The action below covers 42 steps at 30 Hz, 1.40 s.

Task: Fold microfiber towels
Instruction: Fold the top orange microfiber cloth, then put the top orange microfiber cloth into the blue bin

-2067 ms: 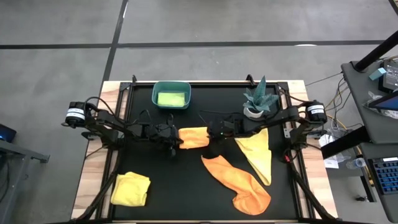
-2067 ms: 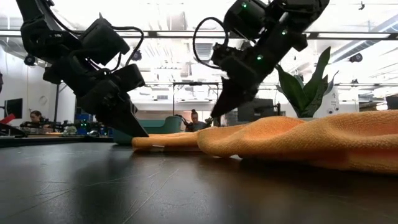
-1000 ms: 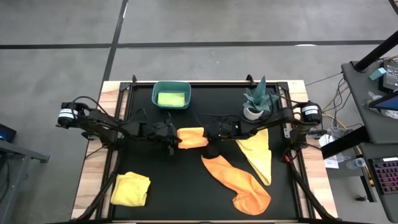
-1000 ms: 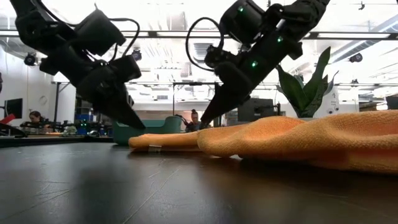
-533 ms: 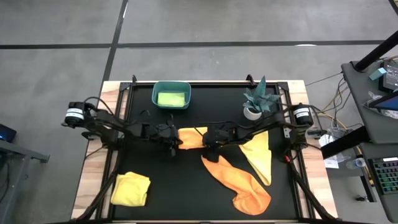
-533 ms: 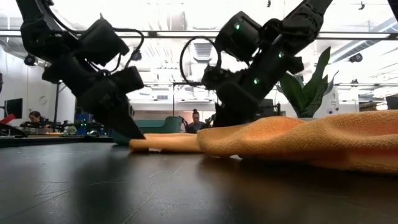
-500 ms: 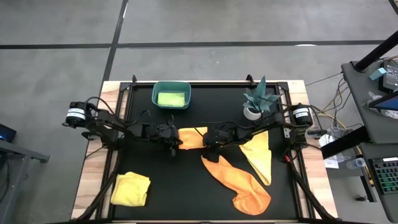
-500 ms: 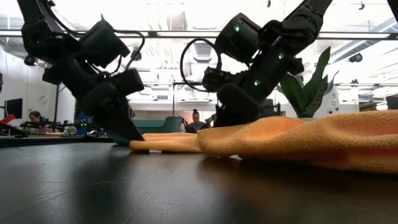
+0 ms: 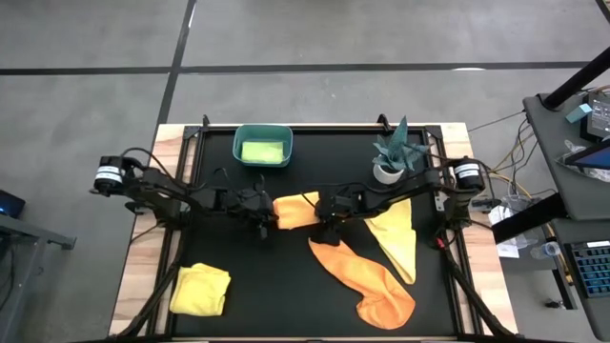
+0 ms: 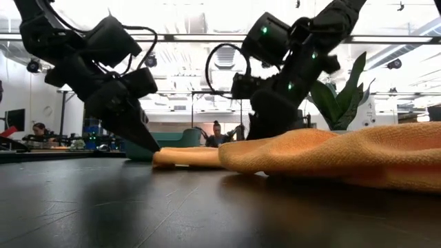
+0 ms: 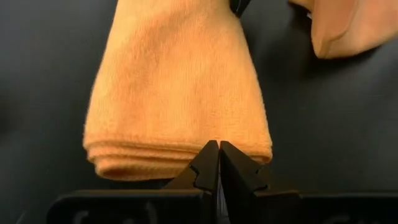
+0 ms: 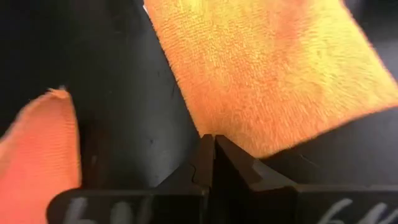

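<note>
The microfiber towels lie spread over my black tabletop [image 9: 238, 295]: from above, the folded orange towel [image 9: 296, 210] sits mid-table between my left fingers [image 9: 265, 219] and right fingers [image 9: 327, 221], a loose orange towel [image 9: 367, 281] and a yellow towel [image 9: 396, 236] lie to its right, a bunched yellow one [image 9: 200, 289] sits near the front left, and a green one rests in the teal bin [image 9: 262, 146]. Level across the table, both arms lean down at the folded piece's two ends. My left wrist shows my fingers together, tips at the layered edge; my right wrist shows them together beside the other edge. I judge this towel nearly finished; next I should press it flat, then reach for the loose orange one.
</note>
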Each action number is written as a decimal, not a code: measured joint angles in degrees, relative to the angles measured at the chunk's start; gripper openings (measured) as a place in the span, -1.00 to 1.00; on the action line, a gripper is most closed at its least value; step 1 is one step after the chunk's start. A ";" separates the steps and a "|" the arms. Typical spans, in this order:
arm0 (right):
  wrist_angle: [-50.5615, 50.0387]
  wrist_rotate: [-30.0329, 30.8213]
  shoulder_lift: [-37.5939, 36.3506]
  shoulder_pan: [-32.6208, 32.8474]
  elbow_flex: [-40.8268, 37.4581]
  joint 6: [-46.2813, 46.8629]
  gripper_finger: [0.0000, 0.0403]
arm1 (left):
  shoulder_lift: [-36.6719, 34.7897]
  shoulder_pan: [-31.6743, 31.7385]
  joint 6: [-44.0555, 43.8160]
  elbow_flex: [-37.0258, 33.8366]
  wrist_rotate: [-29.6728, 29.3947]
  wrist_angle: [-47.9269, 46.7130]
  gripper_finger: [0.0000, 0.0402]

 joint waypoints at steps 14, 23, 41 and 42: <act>-20.41 -1.67 -2.43 -4.65 9.34 14.45 -0.71 | -6.76 0.00 1.27 -0.11 -0.84 -9.46 -1.00; -14.48 -5.92 -2.44 -9.23 7.88 21.27 -0.15 | -7.44 1.00 -16.98 -0.07 -4.33 -9.34 -0.78; -1.80 -7.10 0.26 -10.03 4.05 25.24 0.42 | 1.29 1.70 -37.71 0.28 -6.78 1.49 0.34; -1.70 -7.10 0.26 -10.02 4.00 25.20 0.43 | 2.13 1.73 -37.79 0.33 -6.84 2.31 0.34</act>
